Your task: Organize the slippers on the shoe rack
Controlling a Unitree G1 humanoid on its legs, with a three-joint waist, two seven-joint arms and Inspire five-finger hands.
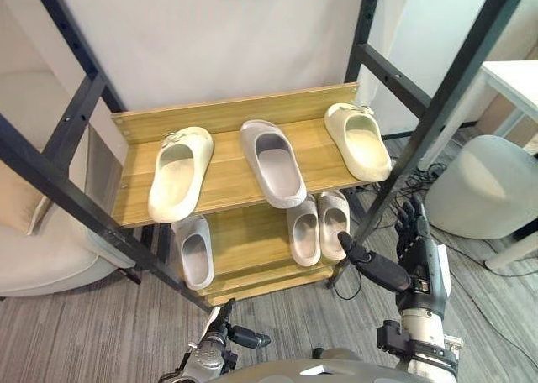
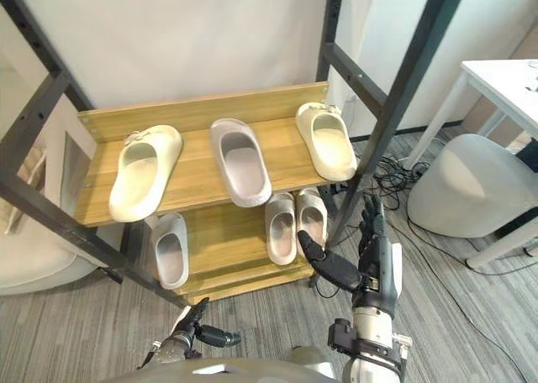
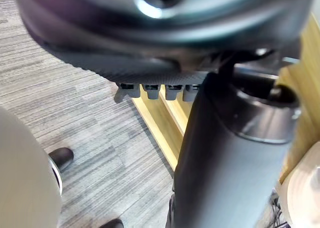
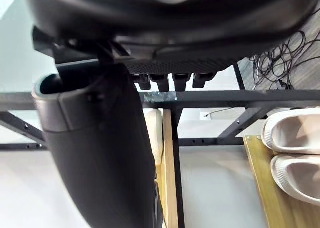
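Slippers (image 2: pixel 239 160) sit unpaired on the shoe rack (image 1: pixel 227 114): on its upper shelf, a cream slipper (image 1: pixel 178 171) at the left edge, a grey slipper (image 1: pixel 272 162) midway, a second cream slipper (image 1: pixel 358 139) at the right edge. The left robot hand (image 1: pixel 214 343) hangs low, relaxed and empty. The right robot hand (image 1: pixel 420 261), fingers straight and empty, stands beside the frame post (image 1: pixel 395 177) and may knock it when reaching in.

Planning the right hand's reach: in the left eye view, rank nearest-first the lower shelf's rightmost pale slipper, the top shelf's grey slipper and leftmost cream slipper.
1. Pale slipper, lower right, near the right hand.
2. Grey slipper, top middle.
3. Cream slipper, top left.
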